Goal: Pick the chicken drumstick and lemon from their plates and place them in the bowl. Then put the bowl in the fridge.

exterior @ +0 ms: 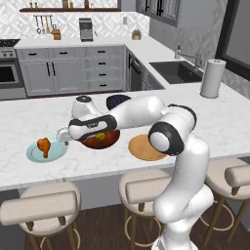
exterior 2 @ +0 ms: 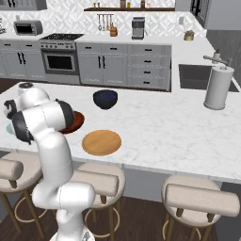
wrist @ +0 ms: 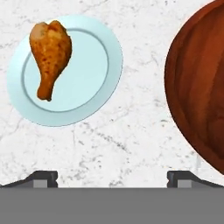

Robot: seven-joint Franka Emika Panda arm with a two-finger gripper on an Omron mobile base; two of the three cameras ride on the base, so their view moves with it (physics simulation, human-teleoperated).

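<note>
I have the arm stretched left over the marble counter (exterior: 29,117), near its front edge. The bowl (wrist: 201,83) sits beside the wood-coloured plate (exterior: 145,147), a yellow spot in it that I take for the lemon (exterior: 100,135). The drumstick (wrist: 49,54) lies off-centre on the blue plate (wrist: 92,83). My gripper (wrist: 112,177) hangs spread wide, empty, between plate and bowl. Descending here would miss; that tapered bone could slip out.

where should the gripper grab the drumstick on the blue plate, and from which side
Probably from straight above, closing across the thick meaty end of the chicken drumstick. It lies flat on the pale blue plate, toward one edge, bone end tapering thin, so the bulb gives the widest hold. The gripper is open over bare counter between the plate and the bowl.
</note>
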